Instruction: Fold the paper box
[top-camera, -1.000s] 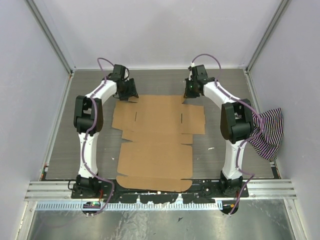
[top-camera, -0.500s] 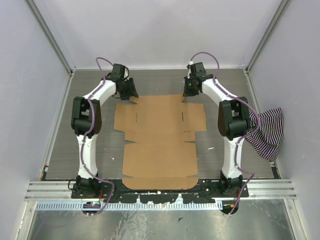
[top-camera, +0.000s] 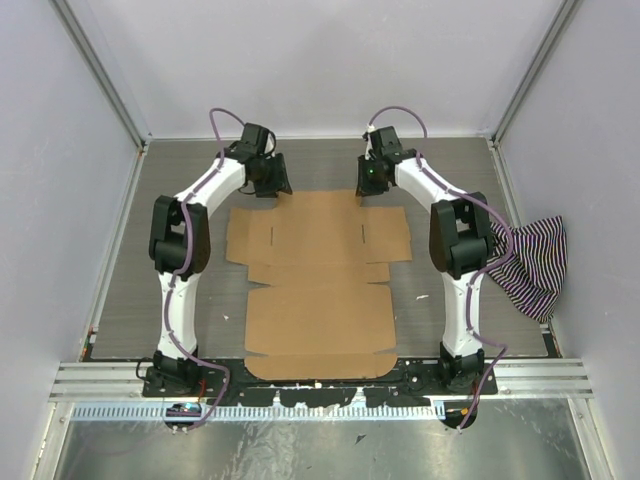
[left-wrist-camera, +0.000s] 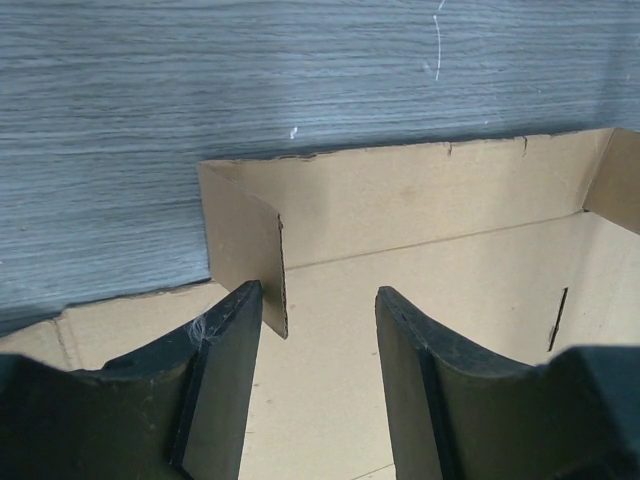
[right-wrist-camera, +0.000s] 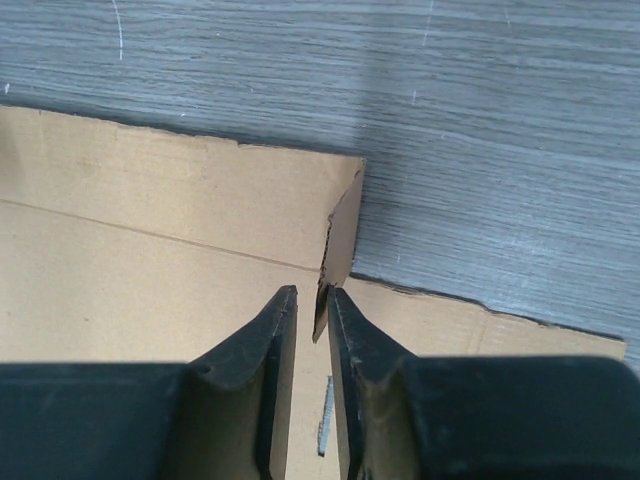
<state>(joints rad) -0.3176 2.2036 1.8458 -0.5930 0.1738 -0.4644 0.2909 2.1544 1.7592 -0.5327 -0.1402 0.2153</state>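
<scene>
**Unfolded paper box (top-camera: 318, 270) with a gripper at each upper corner**

Seen from above, the paper box lies flat as a brown cut-out sheet in the middle of the frame. It rests on a grey wood-grain table (top-camera: 125, 260), and its long side runs from the bottom of the frame towards the top. The left gripper (top-camera: 272, 182) sits at the sheet's upper left corner. The right gripper (top-camera: 372, 180) sits at its upper right corner.

In the left wrist view, the two black fingers (left-wrist-camera: 225, 380) are spread wide apart. A small corner tab (left-wrist-camera: 245, 245) stands upright from the sheet, just inside the finger on the left of that frame.

In the right wrist view, the fingers (right-wrist-camera: 255, 350) are drawn close together. They are opening around the lower edge of a small upright tab (right-wrist-camera: 342, 235) at the sheet's corner.

A black-and-white striped cloth (top-camera: 535, 265) lies bunched at the right edge of the overhead frame, well apart from the box
</scene>
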